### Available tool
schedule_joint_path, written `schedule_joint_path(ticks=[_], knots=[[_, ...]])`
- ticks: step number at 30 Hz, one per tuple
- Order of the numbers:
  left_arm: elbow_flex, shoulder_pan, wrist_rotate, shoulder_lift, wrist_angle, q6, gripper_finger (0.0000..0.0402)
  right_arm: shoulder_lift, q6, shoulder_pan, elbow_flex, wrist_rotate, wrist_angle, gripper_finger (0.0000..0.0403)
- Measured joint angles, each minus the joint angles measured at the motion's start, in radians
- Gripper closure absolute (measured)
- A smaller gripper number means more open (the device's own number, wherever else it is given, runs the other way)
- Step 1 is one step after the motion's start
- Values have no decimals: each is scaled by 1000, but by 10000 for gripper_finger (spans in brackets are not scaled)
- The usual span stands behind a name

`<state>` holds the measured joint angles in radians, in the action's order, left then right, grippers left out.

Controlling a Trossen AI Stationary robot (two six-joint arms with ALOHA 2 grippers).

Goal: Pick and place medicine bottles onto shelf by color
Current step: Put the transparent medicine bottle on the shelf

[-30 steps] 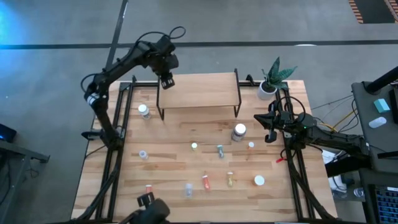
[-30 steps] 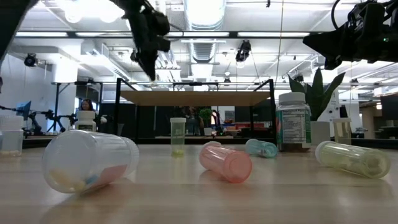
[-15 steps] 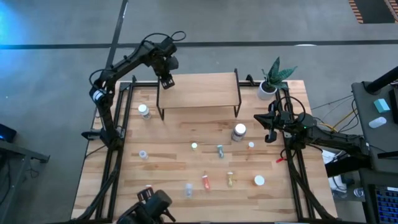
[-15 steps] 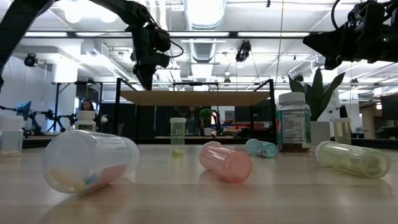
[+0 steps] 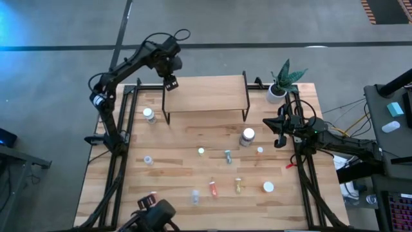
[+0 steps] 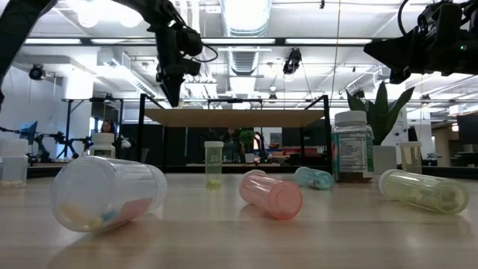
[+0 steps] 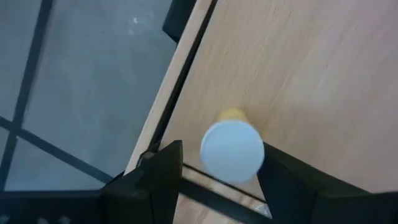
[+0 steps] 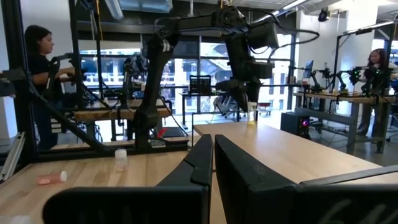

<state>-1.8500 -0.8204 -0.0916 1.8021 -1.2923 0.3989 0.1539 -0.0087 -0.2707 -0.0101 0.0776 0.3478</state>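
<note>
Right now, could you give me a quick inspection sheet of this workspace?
Surface: wood-plank table.
Job's things: yellow bottle standing on the shelf at its corner; other bottles scattered, a large bottle upright.
Clutter: potted plant.
Grippers: left gripper open around the yellow bottle; right gripper shut, empty, at the table's right edge.
Cables: cable loop on the left arm.
Surroundings: people at benches beyond.
</note>
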Motion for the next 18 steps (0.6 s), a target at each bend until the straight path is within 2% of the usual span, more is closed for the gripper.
schedule_joint_path(ticks=[15,18], knots=[[18,19,7,-217,5,-36,220,0,-1,0,0,0,0,394],[34,32,60,-266,-10,-61,220,0,1,0,0,0,0,394]])
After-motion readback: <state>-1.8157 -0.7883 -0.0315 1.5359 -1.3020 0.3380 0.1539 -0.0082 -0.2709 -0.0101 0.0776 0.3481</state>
